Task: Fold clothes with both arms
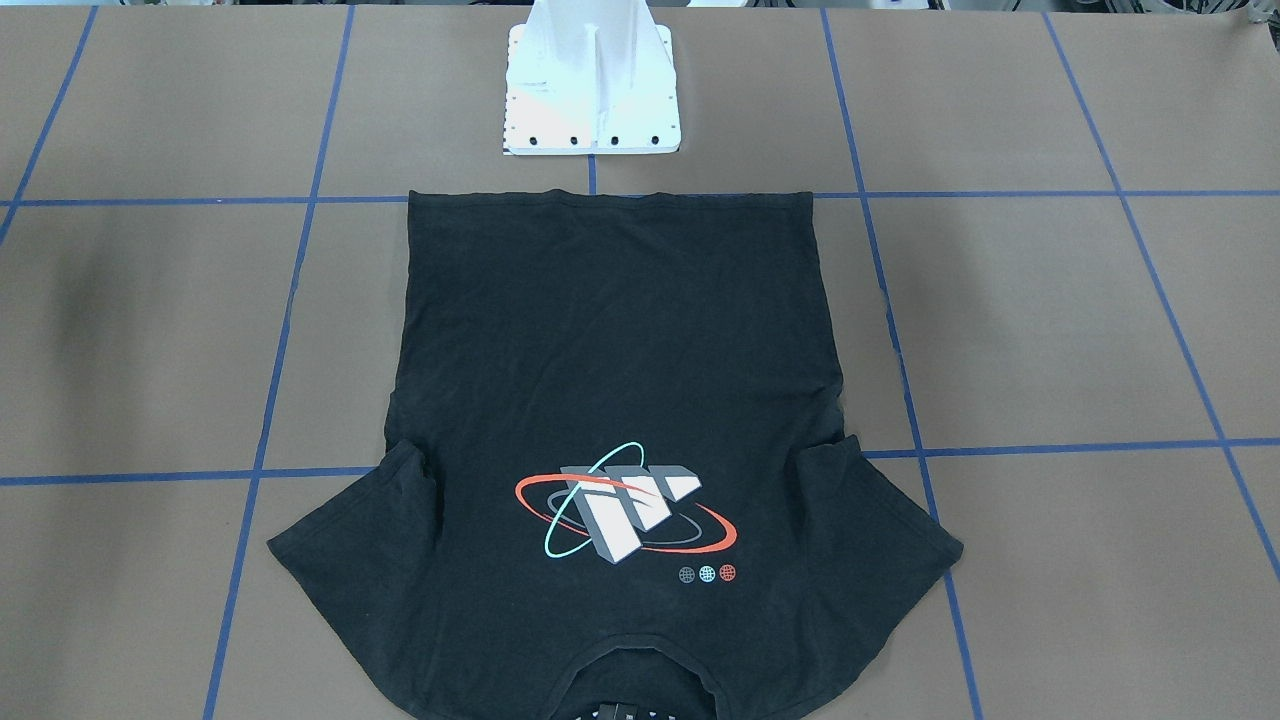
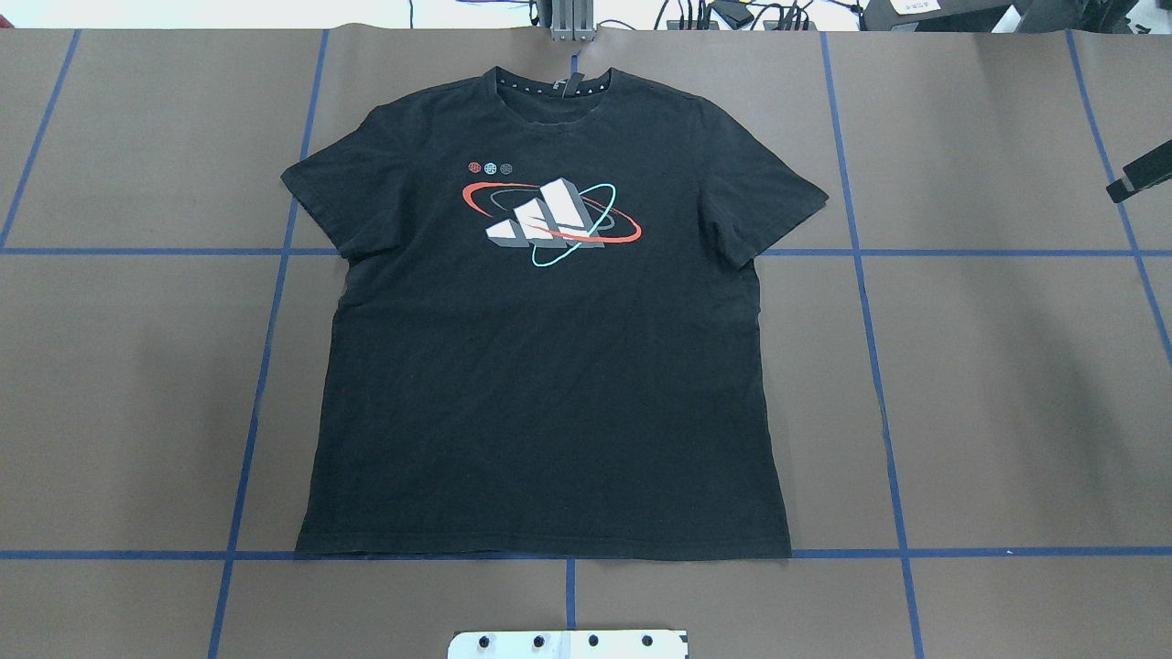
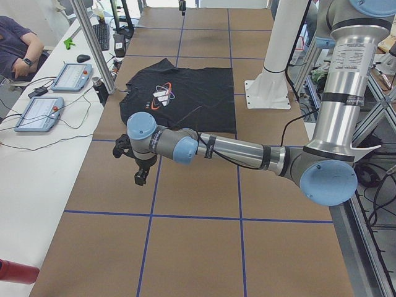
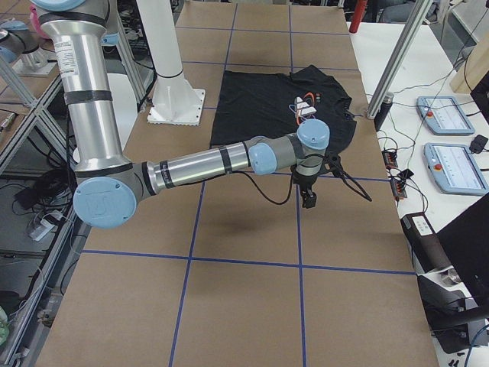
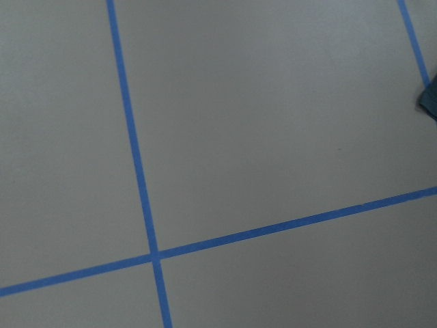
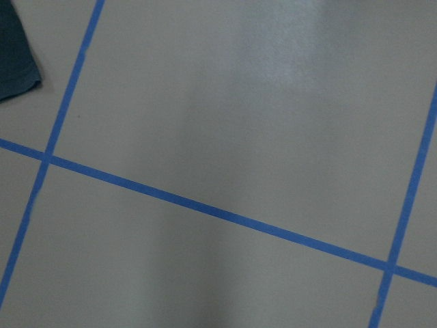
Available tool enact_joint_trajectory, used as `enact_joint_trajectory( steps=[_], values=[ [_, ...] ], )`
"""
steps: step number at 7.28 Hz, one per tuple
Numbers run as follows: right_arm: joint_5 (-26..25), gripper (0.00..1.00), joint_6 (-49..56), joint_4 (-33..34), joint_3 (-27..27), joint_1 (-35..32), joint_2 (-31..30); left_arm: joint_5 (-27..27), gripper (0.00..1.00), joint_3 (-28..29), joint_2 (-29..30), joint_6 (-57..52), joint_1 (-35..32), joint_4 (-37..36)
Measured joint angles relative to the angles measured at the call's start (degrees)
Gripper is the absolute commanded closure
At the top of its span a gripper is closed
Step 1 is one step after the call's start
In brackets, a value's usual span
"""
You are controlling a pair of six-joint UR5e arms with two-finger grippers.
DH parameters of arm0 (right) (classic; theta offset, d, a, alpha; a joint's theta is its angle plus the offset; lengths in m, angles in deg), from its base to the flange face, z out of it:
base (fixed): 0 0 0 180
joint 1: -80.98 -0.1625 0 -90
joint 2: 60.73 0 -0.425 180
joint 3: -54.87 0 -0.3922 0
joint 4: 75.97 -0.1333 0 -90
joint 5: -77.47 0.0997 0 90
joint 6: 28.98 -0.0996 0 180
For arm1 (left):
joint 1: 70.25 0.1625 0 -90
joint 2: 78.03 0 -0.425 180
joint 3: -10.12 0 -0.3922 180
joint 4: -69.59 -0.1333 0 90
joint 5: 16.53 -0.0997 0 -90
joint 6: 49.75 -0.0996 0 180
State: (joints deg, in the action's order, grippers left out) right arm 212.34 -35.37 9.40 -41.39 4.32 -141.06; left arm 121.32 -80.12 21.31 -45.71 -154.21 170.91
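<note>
the black t-shirt [image 2: 549,366] is lying flat and print-side up in the middle of the counter [image 2: 1007,384]. its collar [image 2: 554,87] is pointing away from the robot, and its hem [image 2: 549,546] is running along a blue tape line [image 2: 1007,553] just ahead of the white pedestal base [image 1: 592,90]. the left sleeve [image 2: 320,192] and right sleeve [image 2: 778,197] are spreading out to the sides and nothing is turned over, so by my reading the folding is not yet starting. lying square to the grid like this is probably giving each arm an equal, mirrored reach to its own side.

the left arm [image 3: 247,151] is stretching out low over bare counter beside the shirt's left side, with the left tool [image 3: 140,179] hanging fingers-down above the paper and touching nothing. its wrist view is showing only tape lines and a sliver of dark cloth at the edge. the right arm [image 4: 199,164] is mirroring that pose on the other side, with the right tool [image 4: 309,201] hanging just off the right sleeve and carrying nothing. i cannot tell whether either tool's fingers are parted or together, as the views are not showing the fingertips clearly.

the matched, flanking poses are suggesting a simultaneous two-sided pinch, likely at the sleeves or shoulders.
</note>
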Motion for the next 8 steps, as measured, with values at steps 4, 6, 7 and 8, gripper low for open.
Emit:
enact_joint_trajectory(
  steps=[4,6,7,8],
  values=[
    [-2.0,0.00,-11.4,-4.4,6.5,8.7,12.7,-0.5,0.01,11.5,9.1,1.1,2.4,11.6],
    [-6.2,0.00,-12.8,-11.5,10.9,11.6,15.4,-0.7,0.01,17.0,9.7,6.6,2.8,22.1],
    [-7.5,0.01,-15.7,-16.4,13.7,13.4,16.4,-0.7,0.01,19.9,9.8,10.7,3.0,28.0],
    [-8.7,0.02,-20.4,-21.2,17.0,15.3,17.7,-1.0,0.01,21.8,9.9,14.2,3.4,31.8]
  ],
)
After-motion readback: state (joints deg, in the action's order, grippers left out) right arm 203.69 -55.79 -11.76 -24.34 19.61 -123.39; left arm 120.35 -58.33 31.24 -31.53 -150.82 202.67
